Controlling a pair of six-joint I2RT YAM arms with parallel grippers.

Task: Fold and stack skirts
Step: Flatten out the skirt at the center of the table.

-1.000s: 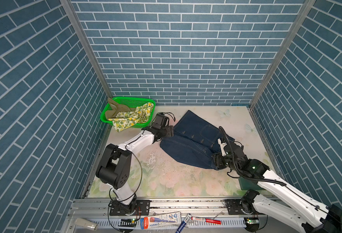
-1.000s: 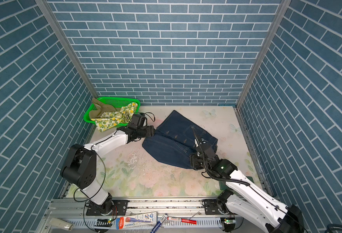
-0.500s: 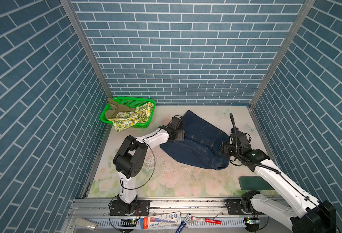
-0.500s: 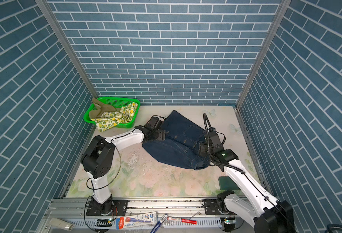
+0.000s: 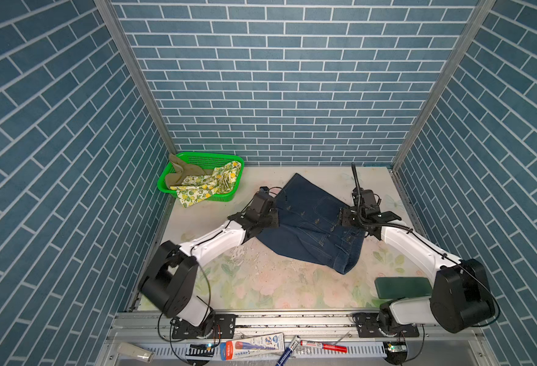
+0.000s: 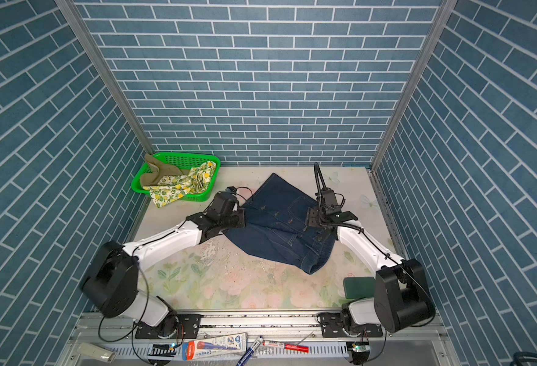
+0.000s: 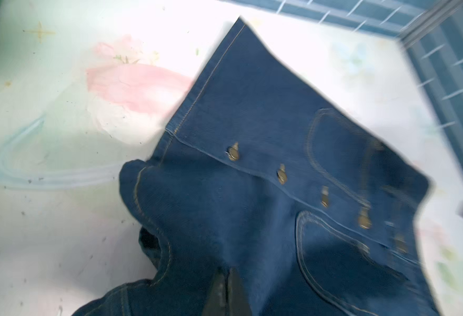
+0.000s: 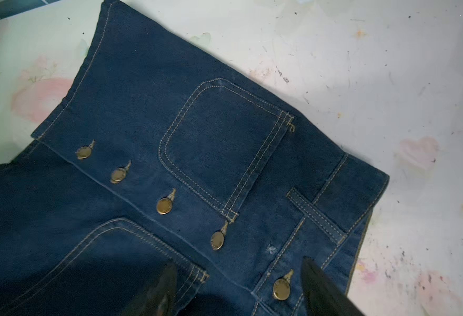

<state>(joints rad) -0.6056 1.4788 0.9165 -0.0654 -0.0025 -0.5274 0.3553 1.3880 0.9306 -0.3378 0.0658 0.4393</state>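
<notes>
Denim, dark blue with orange stitching: the denim skirt point(image 5: 311, 228) lies on the counter point(image 5: 261, 285) between the two arms. It is front up, with brass buttons point(image 8: 164, 205) and patch pockets showing. Its side toward the left arm is rumpled, and the lower corner is doubled under.

The lemon skirt point(image 5: 203, 187) and khaki skirt point(image 5: 178, 172) sit in the basket point(image 5: 197, 156) at the far left corner, the lemon one spilling over the rim.

The left end effector point(image 7: 227, 290) has its fingers together, and it seems to be pinching a fold at the bunched hem edge. The right end effector point(image 8: 241, 290) stands apart, straddling the waistband point(image 8: 331, 191) near a button and gripping nothing.

This cloth is likely heavy and fairly stiff for a skirt. It should hold a crease and drag rather than float, and it is not slippery. The seams, hem and waistband are thick, so they are firm places to hold. The buttons are best avoided, since they would keep the fingers from closing flat. Holding opposite edges would keep the panel taut through a fold.
</notes>
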